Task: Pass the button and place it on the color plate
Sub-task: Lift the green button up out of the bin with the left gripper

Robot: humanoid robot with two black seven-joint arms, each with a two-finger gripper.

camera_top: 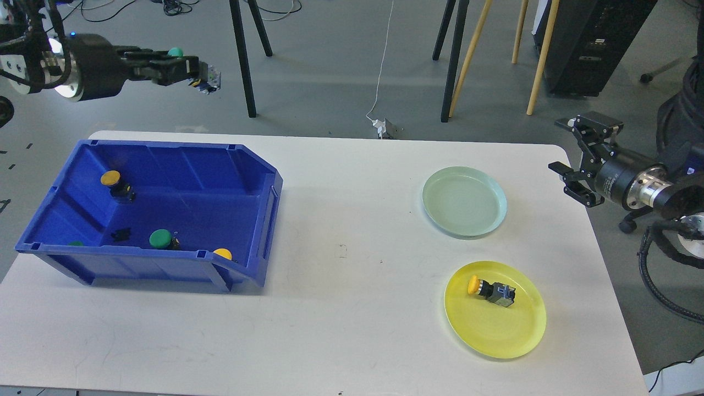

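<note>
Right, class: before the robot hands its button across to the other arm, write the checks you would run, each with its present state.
1. Left gripper shut on the green button: ok.
2. Right gripper open to receive: ok.
3. Green plate free of buttons: ok.
4. Yellow plate holds only the yellow button: ok.
5. Grip firm enough for the pass: cannot tell.

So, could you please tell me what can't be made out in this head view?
- Green button in the left gripper: mostly hidden by the fingers.
- Green button and yellow button in the blue bin: partly hidden behind its front wall.
- Small black item in the bin: too small to identify.
</note>
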